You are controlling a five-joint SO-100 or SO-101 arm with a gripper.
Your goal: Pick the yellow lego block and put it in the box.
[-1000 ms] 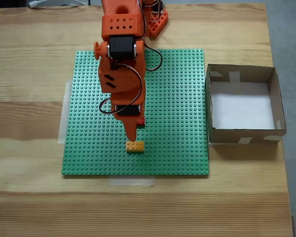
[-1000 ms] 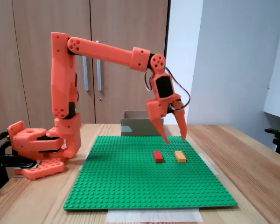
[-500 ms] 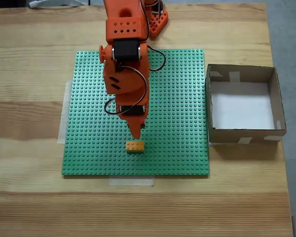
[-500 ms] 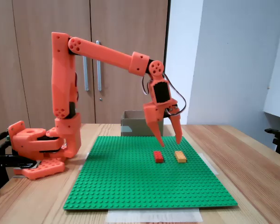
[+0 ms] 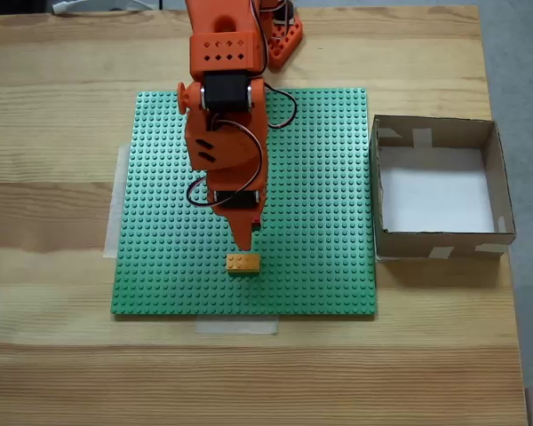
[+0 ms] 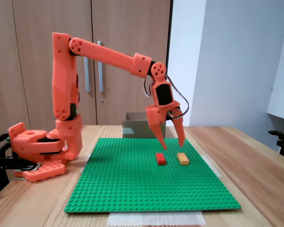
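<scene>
Wooden worktop (image 5: 62,355), pale grain, carries a green studded baseplate (image 5: 320,266) taped at its edges; wooden cupboard doors (image 6: 118,56) stand behind in a fixed view.

Orange arm (image 6: 104,52) reaches out from its base (image 6: 35,156) over the baseplate. Gripper (image 6: 173,145) points down; fingers (image 6: 159,137) spread apart, nothing between them, tips hanging above the baseplate and touching nothing.

Yellow lego block (image 5: 242,263) lies flat on the baseplate, near its front edge in a fixed view, just beyond the finger tip there. From the side (image 6: 182,158) it sits just below and slightly forward of the open fingers. Red brick (image 6: 160,159) lies just beside the yellow one on the baseplate, apart from it.

Box (image 5: 435,241) sits on the worktop touching or just beside the baseplate's right edge in a fixed view, white bottom bare, pale tape patches on its walls.
</scene>
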